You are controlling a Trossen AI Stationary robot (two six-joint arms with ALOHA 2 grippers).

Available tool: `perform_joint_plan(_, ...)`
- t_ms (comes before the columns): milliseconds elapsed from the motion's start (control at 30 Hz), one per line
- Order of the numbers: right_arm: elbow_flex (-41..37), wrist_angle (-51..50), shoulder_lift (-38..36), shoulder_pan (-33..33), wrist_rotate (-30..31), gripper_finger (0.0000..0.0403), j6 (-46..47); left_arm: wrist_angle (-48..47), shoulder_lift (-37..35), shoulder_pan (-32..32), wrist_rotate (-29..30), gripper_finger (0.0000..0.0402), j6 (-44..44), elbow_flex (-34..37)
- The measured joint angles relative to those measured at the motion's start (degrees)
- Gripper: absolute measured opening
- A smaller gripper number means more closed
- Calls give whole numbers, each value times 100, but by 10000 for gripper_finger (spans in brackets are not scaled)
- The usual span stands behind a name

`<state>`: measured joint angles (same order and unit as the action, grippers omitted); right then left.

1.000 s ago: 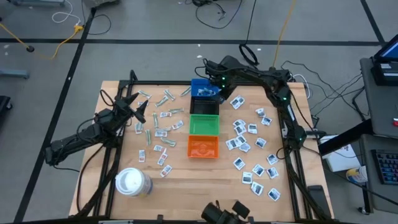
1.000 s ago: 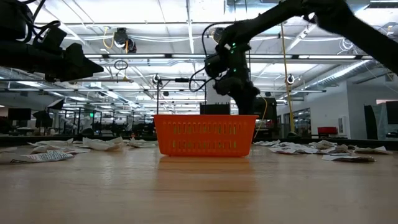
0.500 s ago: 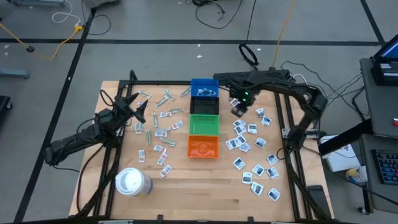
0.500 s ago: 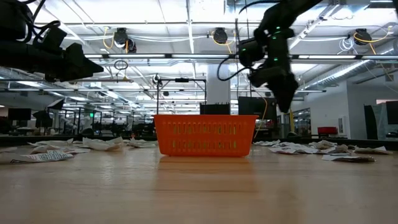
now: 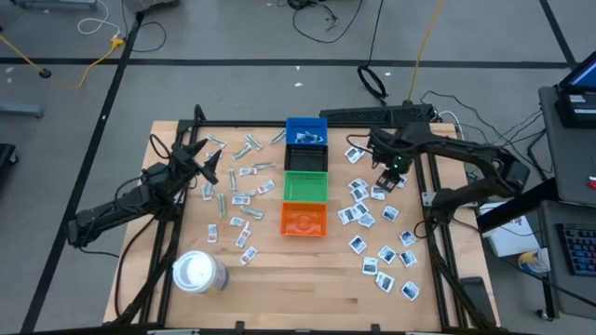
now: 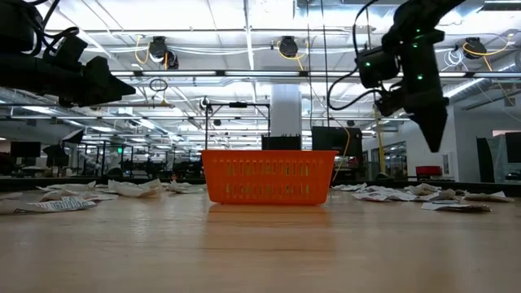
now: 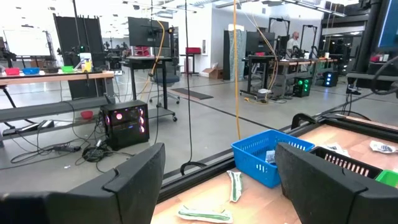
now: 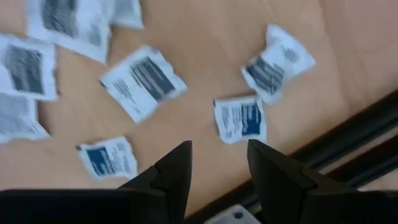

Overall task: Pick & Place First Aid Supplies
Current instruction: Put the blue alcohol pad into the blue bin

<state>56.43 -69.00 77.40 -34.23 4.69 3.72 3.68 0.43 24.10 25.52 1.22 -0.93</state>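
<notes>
Right gripper (image 5: 385, 182): above the table's right side, over the scattered white packets, near the frame rail; fingers (image 8: 171, 171) parted with nothing between them, pointing down at bare wood between packets. In the low view it hangs raised (image 6: 431, 130), clear of the tabletop.

Left gripper (image 5: 210, 160): raised over the left side, fingers (image 7: 134, 180) spread wide, empty.

Table (image 5: 279, 288): light wood, dark frame around it.

Tub (image 5: 197, 273): white, round, near the front left corner.

Bins: one column at mid-table, touching end to end. Blue bin (image 5: 305, 128) farthest back, black bin (image 5: 306, 159) next, green bin (image 5: 305, 187), orange bin (image 5: 304, 220) nearest the front.

White packets (image 5: 372, 219): squares with dark-blue print, loose across the right side, flat or slightly crumpled; one lies just beyond the right fingertips (image 8: 240, 119).

Strips and green-grey wrappers (image 5: 238, 181): loose across the left side, between the left arm and the bins.
</notes>
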Motion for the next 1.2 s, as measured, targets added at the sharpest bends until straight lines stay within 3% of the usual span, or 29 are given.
perform_joint_plan(400, -1063, 790, -242, -395, 19, 156, -169, 0, 0, -2, 0, 306, -1, 0)
perform_joint_plan(600, -1096, 1029, -106, -563, 398, 156, -182, 0, 0, 0, 2, 306, 1, 0)
perform_joint_plan(1200, -1084, 1421, 1043, -664, 277, 155, -493, -2, 0, 0, 2, 306, -1, 0)
